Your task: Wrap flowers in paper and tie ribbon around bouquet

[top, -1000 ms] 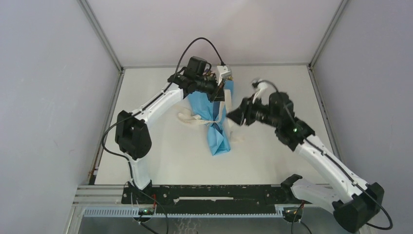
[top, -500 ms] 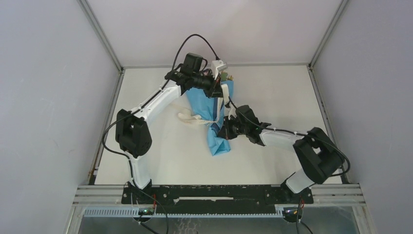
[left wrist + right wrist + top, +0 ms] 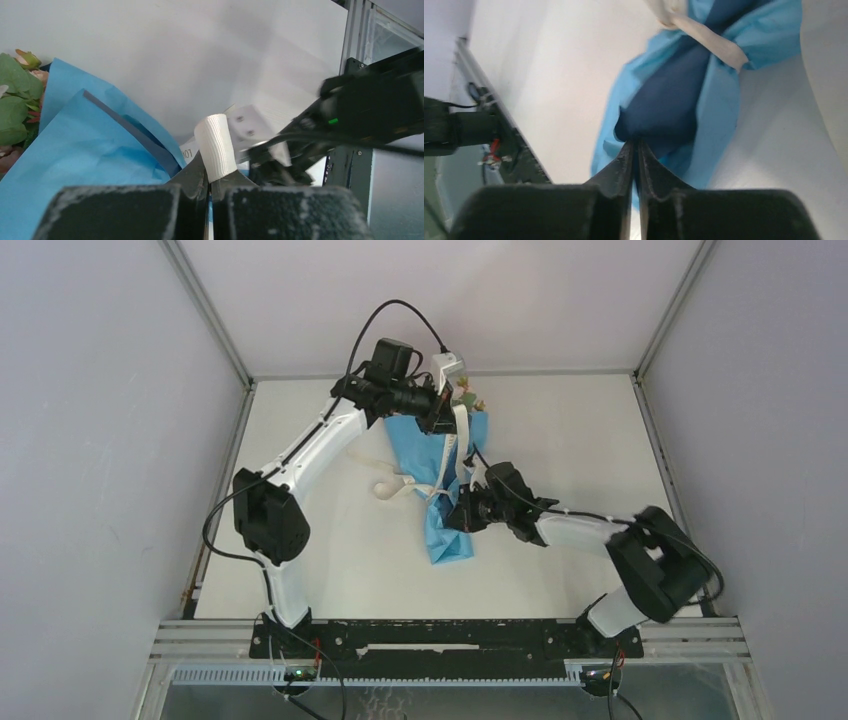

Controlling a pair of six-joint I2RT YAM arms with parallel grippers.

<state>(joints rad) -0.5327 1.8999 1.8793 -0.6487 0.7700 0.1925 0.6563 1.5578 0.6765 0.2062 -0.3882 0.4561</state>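
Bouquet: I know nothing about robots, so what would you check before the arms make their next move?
1. Left gripper clamps the ribbon: ok.
2. Right gripper pinches the paper at its navy fold: cannot tell; its fingers are closed, with the tips at the fold.
3. Ribbon bands the narrow waist of the bouquet: ok.
4. Ribbon tied off: cannot tell.
5. Flowers sit in the cone's top: ok.
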